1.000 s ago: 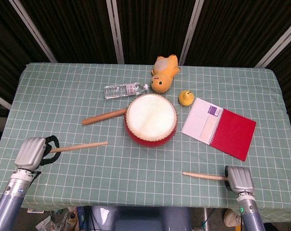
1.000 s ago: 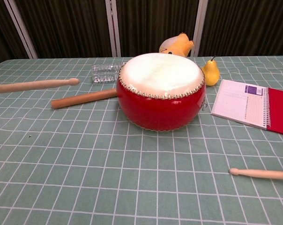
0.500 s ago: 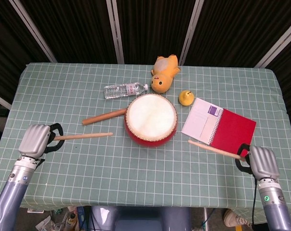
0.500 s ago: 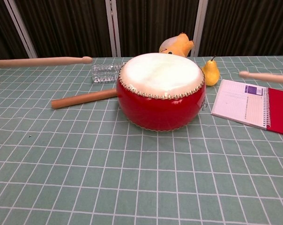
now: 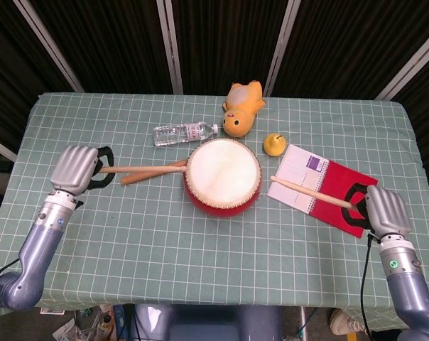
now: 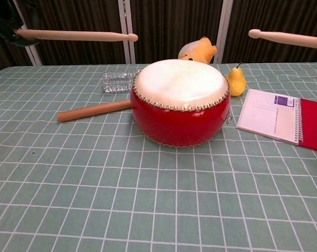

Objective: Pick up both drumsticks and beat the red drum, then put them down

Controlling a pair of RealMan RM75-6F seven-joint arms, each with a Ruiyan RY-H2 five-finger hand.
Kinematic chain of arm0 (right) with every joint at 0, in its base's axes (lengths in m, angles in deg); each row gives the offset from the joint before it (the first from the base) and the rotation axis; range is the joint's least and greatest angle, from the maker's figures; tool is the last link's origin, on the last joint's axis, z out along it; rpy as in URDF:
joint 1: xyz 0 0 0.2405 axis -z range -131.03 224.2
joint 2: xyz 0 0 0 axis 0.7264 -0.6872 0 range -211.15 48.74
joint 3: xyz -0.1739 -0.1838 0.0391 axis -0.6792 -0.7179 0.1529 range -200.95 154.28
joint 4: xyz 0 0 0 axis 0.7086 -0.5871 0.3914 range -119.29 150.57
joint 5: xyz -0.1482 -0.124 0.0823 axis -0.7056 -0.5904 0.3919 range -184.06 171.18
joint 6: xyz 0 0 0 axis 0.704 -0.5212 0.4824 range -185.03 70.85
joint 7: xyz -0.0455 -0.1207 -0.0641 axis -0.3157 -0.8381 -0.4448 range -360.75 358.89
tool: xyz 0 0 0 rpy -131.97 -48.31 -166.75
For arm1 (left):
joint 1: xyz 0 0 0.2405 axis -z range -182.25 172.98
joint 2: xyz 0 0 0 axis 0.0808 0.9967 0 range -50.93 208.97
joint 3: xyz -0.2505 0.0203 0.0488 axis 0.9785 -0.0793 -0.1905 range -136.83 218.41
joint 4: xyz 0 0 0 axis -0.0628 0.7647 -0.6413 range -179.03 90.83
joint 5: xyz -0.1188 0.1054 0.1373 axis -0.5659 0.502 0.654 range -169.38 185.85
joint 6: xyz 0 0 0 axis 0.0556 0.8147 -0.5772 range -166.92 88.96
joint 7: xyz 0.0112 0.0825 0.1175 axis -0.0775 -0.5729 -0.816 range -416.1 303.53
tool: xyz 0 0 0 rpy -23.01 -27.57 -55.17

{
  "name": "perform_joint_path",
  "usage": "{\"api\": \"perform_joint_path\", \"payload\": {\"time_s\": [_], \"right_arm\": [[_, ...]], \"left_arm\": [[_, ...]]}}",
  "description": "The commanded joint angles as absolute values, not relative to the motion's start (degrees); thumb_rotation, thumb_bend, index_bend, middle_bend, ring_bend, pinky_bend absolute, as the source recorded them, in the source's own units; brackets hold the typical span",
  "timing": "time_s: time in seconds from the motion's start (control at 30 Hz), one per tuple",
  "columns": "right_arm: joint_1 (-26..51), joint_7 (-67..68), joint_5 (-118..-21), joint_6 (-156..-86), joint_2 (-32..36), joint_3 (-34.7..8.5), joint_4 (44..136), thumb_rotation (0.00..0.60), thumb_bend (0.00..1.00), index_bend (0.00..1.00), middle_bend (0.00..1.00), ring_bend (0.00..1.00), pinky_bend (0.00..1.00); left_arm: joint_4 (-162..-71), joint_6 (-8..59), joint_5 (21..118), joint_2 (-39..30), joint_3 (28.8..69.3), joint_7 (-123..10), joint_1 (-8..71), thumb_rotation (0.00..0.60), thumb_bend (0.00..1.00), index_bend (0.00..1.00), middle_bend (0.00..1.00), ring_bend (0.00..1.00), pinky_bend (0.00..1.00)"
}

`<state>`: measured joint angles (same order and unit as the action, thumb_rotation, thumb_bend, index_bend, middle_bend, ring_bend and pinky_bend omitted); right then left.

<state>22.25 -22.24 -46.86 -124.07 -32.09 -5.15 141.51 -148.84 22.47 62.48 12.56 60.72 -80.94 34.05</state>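
Holding one drumstick (image 5: 138,169) in my left hand (image 5: 76,169) and another (image 5: 310,193) in my right hand (image 5: 385,209), fingers closed round each, I poise both tips above the red drum (image 5: 223,177) for striking.

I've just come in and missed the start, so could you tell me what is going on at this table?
The robot is about to beat the red drum. Its left robot hand holds one drumstick and its right robot hand holds the other drumstick. Both sticks are raised above the table and point inward toward the drum, not touching it. A thicker wooden stick lies unused on the cloth to the drum's left.
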Motion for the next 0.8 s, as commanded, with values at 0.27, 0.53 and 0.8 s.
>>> {"api": "perform_joint_path", "payload": {"time_s": [0.27, 0.53, 0.8], "right_arm": [[22.99, -19.03, -49.3, -125.44, -29.7, -7.58, 141.2, 0.6, 0.73, 1.0, 1.0, 1.0, 1.0], [20.58, -17.93, -47.61, -124.06, -32.98, -5.33, 141.05, 0.6, 0.73, 1.0, 1.0, 1.0, 1.0], [17.33, -17.88, -43.46, -121.58, -35.32, -4.07, 140.96, 0.6, 0.73, 1.0, 1.0, 1.0, 1.0]], "left_arm": [[-140.49, 21.11, 55.97, 2.95, 62.96, -85.97, 43.39, 0.6, 0.57, 0.78, 1.0, 1.0, 1.0], [-133.89, 19.45, 52.12, -1.89, 63.08, -87.53, 48.1, 0.6, 0.57, 0.78, 1.0, 1.0, 1.0], [-127.66, 17.43, 49.73, -6.19, 65.73, -87.11, 54.08, 0.6, 0.57, 0.78, 1.0, 1.0, 1.0]]}}
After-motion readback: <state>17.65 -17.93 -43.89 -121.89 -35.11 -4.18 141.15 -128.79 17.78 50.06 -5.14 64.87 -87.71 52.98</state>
